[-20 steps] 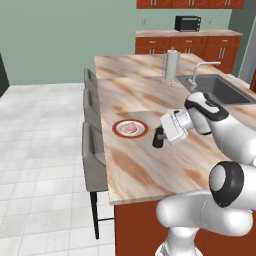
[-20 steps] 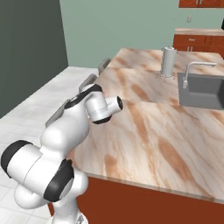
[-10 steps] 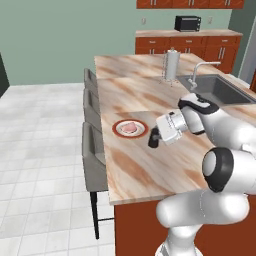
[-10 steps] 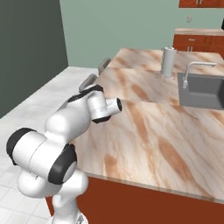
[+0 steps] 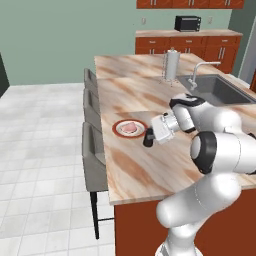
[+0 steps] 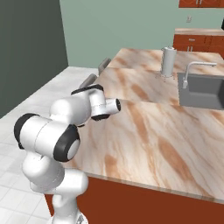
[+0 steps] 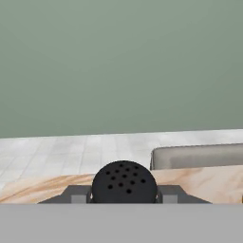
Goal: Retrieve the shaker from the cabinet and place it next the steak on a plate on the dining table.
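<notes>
Claw (image 5: 150, 138) pinching the small black cylindrical shaker (image 5: 148, 138), one finger (image 7: 78, 193) tight on each side of its perforated top (image 7: 124, 182) (hand view). Shaker is low over the beige-brown marbled stone tabletop (image 5: 150, 170), just beside the round red-rimmed plate (image 5: 120, 133); can't tell if its base touches the stone. Pinkish raw steak slab (image 5: 129, 128) on the plate's white centre. Grey stools (image 5: 94, 159) line the tabletop's left edge. Further back: sunken grey sink (image 5: 216, 90), tall silver canister with knob lid (image 5: 171, 67), black microwave (image 5: 187, 23) on the far counter.
</notes>
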Controlling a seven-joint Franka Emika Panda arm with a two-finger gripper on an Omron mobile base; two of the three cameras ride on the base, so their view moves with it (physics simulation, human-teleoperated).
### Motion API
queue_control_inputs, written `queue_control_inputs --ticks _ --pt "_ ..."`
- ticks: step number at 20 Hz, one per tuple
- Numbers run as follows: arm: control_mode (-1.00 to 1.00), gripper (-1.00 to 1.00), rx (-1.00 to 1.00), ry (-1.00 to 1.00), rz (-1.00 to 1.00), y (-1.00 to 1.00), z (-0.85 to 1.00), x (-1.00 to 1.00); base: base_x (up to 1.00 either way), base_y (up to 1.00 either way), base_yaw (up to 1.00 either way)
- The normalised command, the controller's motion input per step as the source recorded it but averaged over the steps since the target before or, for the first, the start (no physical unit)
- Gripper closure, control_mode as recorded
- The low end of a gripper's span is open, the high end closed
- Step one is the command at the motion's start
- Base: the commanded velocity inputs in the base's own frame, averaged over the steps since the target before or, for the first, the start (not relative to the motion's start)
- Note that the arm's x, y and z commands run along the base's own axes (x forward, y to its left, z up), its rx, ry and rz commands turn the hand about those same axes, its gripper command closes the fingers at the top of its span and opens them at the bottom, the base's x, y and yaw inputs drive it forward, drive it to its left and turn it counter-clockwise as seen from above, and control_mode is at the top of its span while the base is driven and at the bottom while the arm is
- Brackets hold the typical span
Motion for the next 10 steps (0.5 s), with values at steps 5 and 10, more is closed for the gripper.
queue_control_inputs --ticks 5,10 --pt "-1.0 1.0 0.0 0.0 0.0 0.03 -0.22 0.43 0.0 0.0 0.0" --pt "-1.0 1.0 0.0 0.0 0.0 0.0 -0.2 0.4 0.0 0.0 0.0"
